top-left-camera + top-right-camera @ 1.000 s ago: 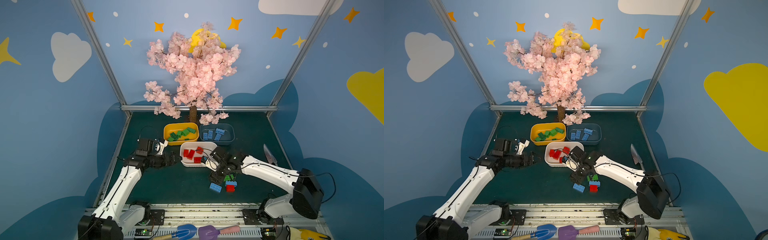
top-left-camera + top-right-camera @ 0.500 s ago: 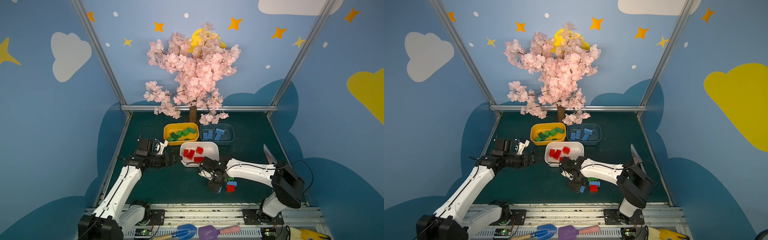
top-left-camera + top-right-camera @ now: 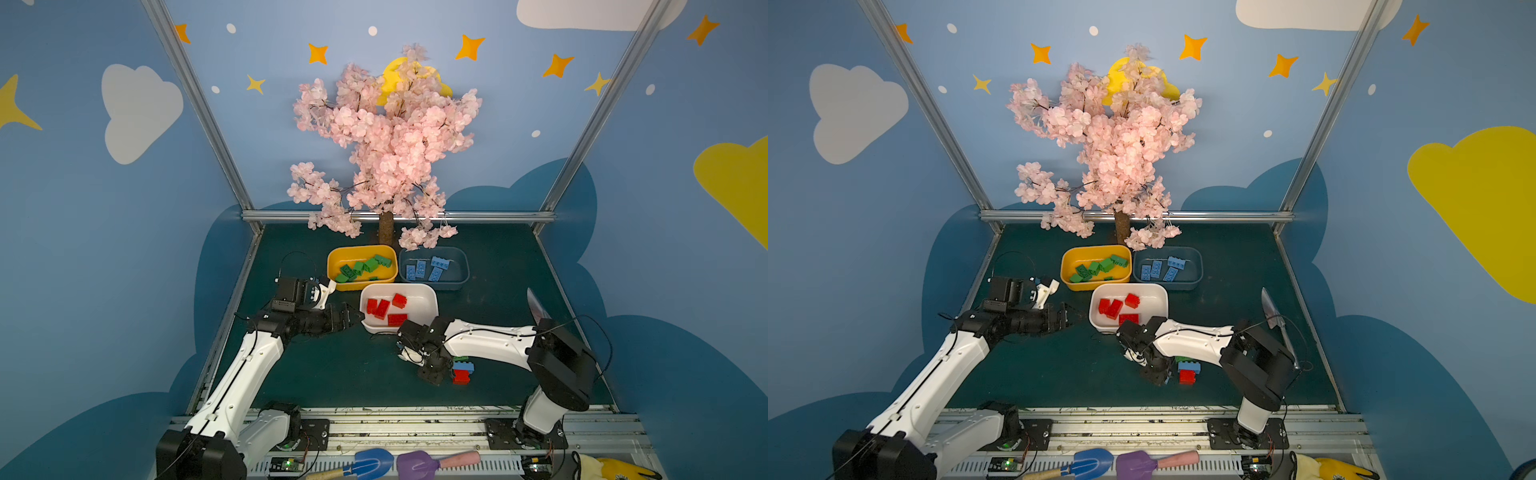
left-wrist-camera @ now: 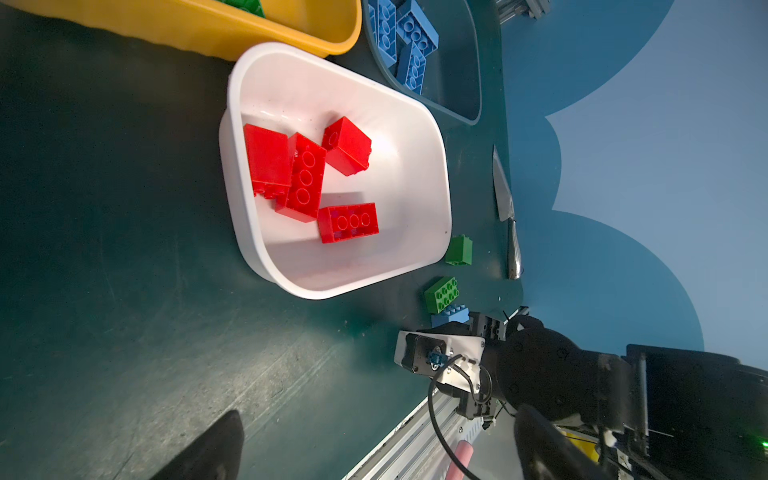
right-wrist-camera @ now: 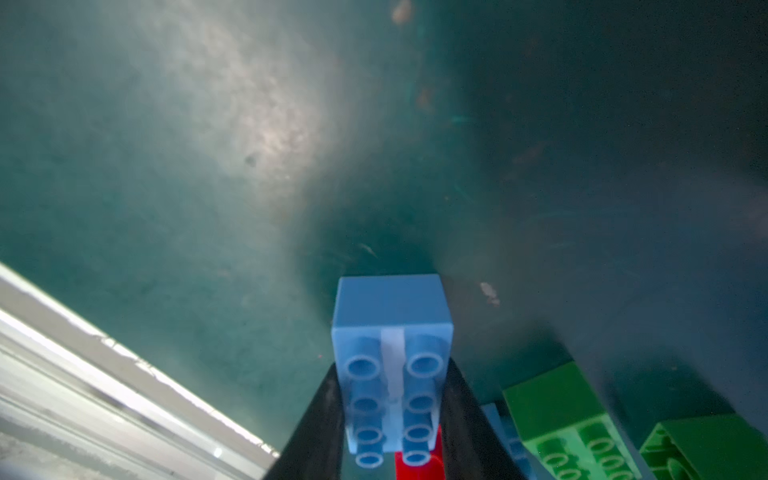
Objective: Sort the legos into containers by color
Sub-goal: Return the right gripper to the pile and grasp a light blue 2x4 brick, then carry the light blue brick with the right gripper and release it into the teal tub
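Sorted: greens (image 3: 365, 266) in yellow tub (image 3: 336, 259), blues (image 3: 428, 268) in dark tub (image 3: 457, 270), reds (image 3: 384, 307) in white tub (image 3: 424, 307).
Loose: few bricks (image 3: 462, 367) on desk (image 3: 332, 374).
Right fingers (image 5: 320, 428): pinching blue brick (image 5: 390, 332).
Left fingers (image 4: 208, 449): spread.

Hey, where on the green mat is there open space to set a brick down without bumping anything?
Widest bare patch: the mat in front of the white tub, between the left arm and the right claw. Also bare right of the slate blue tub, short of the knife. Crowded: the loose bricks beside the right claw.
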Tool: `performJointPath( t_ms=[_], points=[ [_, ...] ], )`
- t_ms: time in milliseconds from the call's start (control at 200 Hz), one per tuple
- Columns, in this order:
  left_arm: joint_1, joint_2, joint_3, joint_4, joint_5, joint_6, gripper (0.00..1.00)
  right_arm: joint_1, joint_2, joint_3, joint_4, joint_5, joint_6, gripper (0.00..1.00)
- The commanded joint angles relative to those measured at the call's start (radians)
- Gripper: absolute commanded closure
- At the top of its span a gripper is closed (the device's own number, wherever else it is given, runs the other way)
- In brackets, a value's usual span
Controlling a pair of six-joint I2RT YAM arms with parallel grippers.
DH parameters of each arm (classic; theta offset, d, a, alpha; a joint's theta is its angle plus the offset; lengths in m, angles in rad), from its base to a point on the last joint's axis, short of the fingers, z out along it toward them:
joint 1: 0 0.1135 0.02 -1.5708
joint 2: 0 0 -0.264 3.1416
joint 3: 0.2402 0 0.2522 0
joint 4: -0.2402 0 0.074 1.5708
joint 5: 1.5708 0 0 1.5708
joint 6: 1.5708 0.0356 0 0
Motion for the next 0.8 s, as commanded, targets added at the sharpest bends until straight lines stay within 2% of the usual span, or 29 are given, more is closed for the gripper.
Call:
performJointPath(
  t_ms=[0,190,320,551,791],
  points=[
    [0.002,0.006,0.002,0.008,0.011,0.005,0.0,-0.019,-0.056,-0.012,-0.012,0.015,0.009,0.75],
    [-0.009,0.019,-0.005,0.073,0.034,-0.044,0.01,-0.157,-0.239,0.014,-0.01,-0.053,0.0,0.81],
    [-0.017,0.029,0.007,0.105,0.038,-0.07,0.0,-0.302,-0.293,0.076,-0.018,-0.059,-0.086,0.82],
    [-0.043,0.063,0.044,0.173,0.049,-0.105,0.01,-0.551,-0.144,0.288,0.013,-0.032,-0.303,0.82],
    [-0.047,0.092,0.078,0.208,0.061,-0.118,0.0,-0.675,0.122,0.547,0.073,-0.053,-0.399,0.82]
  ],
)
